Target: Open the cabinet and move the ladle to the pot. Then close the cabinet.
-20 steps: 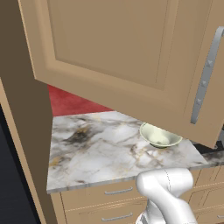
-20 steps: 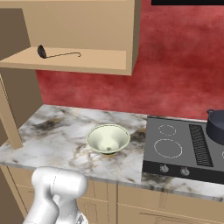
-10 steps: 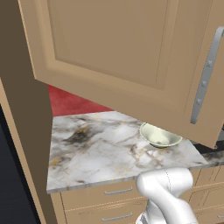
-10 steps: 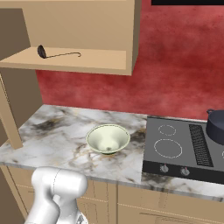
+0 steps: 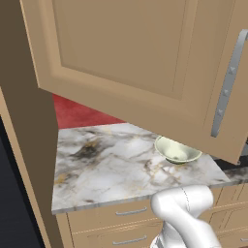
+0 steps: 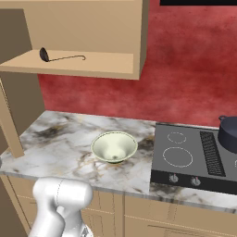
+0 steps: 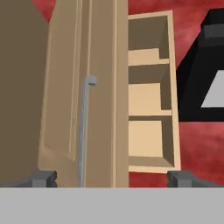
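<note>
The cabinet door hangs swung open over the counter, its grey bar handle at the right. In the right base view the open cabinet shows the ladle lying on its bottom shelf, dark bowl end to the left. The dark pot sits on the stove at the right edge. In the hand view my gripper is open, looking roughly level at the door, its handle and the open shelves. Nothing is between the fingertips.
A pale green bowl stands on the marble counter below the cabinet. A black stovetop lies to the right. Tan drawers run under the counter. A tall tan panel borders the left side.
</note>
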